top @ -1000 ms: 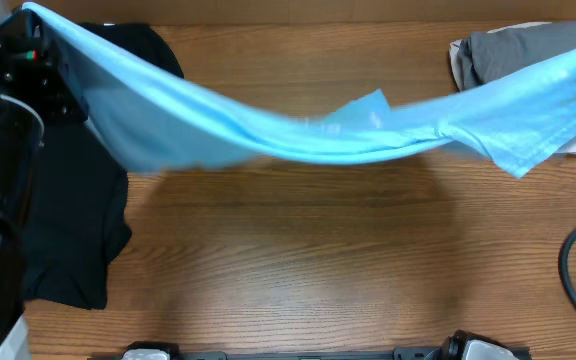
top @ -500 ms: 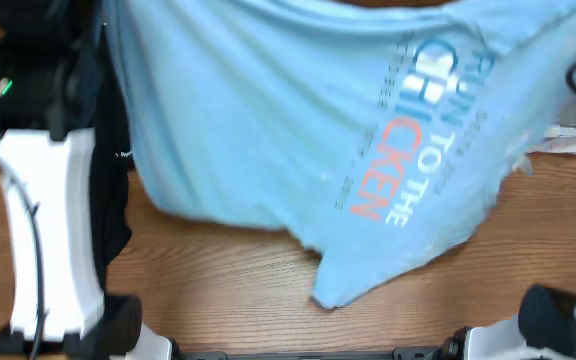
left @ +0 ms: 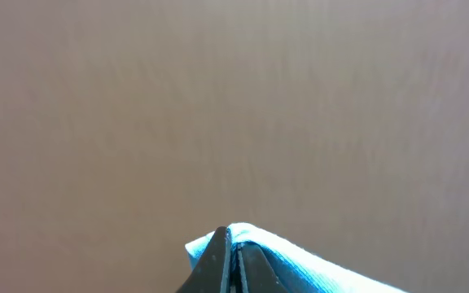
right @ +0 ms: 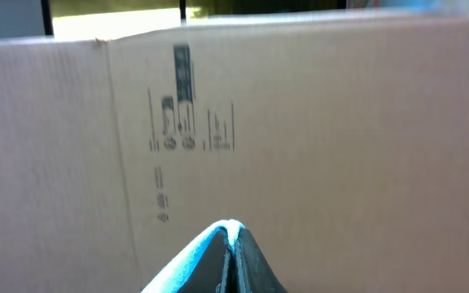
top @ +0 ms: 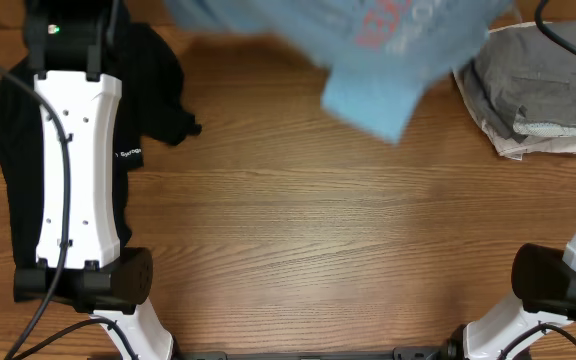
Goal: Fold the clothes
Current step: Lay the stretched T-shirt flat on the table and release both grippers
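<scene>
**A:** Grippers?
**B:** Left gripper point(left: 230, 262) is pinched tight on an edge of the light blue T-shirt point(top: 378, 90). Right gripper point(right: 233, 254) is clamped on another edge.
**A:** And the shirt?
**B:** Held up over the table's point(top: 298, 230) far side, blurred, with no fold made.
**A:** The rest?
**B:** The black shirt point(top: 153, 90) lies crumpled under the left arm point(top: 78, 150). A grey garment point(top: 528, 85) sits folded far right. I'd judge most of the work remains

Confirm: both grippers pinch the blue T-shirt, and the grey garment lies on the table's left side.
No: the overhead view shows the grey garment on the table's right side. The left gripper and right gripper pinch the blue T-shirt.
</scene>
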`<act>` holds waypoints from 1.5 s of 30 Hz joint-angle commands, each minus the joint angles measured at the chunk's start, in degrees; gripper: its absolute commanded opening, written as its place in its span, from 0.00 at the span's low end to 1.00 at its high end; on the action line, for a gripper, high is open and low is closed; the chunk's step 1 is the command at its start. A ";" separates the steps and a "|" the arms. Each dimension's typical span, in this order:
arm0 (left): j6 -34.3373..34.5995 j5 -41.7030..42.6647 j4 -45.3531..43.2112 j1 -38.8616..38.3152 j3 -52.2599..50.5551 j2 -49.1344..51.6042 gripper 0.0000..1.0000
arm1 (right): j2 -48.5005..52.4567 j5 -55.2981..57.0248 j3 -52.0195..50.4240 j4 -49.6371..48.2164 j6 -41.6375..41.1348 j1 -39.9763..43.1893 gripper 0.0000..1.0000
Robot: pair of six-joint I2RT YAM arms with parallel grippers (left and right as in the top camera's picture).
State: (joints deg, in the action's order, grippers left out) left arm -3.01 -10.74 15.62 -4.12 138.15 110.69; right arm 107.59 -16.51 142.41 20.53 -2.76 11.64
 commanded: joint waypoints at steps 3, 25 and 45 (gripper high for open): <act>-2.12 -1.11 9.94 0.28 4.35 -1.95 0.04 | -2.01 -0.37 1.97 6.43 0.68 0.26 0.04; 16.81 3.52 80.81 -0.09 3.69 5.05 0.04 | 2.99 -1.62 0.33 68.30 1.99 -0.96 0.04; 25.88 6.32 79.45 -2.03 -36.98 -20.20 0.04 | -23.17 4.48 -36.61 76.50 -3.15 8.87 0.05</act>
State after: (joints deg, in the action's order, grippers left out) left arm 18.31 -3.66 95.57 -5.28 106.21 96.20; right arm 90.50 -13.04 112.99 97.30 -4.71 17.82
